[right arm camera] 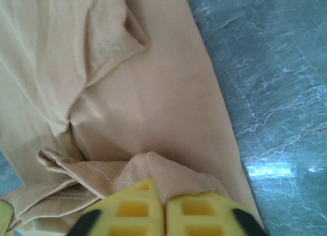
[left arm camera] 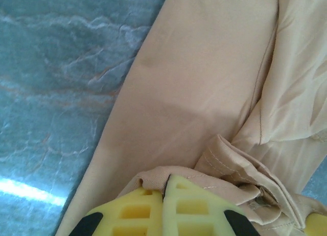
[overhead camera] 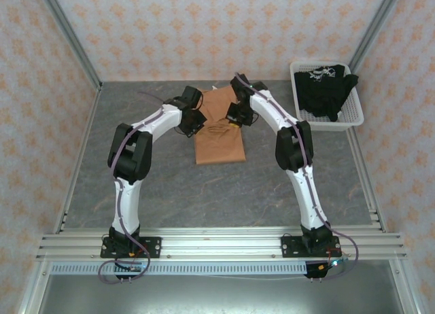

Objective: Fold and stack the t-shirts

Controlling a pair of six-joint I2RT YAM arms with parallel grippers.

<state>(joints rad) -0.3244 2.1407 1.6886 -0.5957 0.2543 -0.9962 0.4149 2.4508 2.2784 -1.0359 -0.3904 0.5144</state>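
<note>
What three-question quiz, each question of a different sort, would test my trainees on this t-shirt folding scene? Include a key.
1. True or false: the black t-shirt lies spread flat on the table.
2. Choose one: the left pincer and the right pincer are each shut on A) the orange t-shirt; B) the black t-shirt; C) nothing.
3. Short answer: what stands at the table's far right corner?
Key: 1 false, it lies in the white basket; 2 A; 3 the white basket.
</note>
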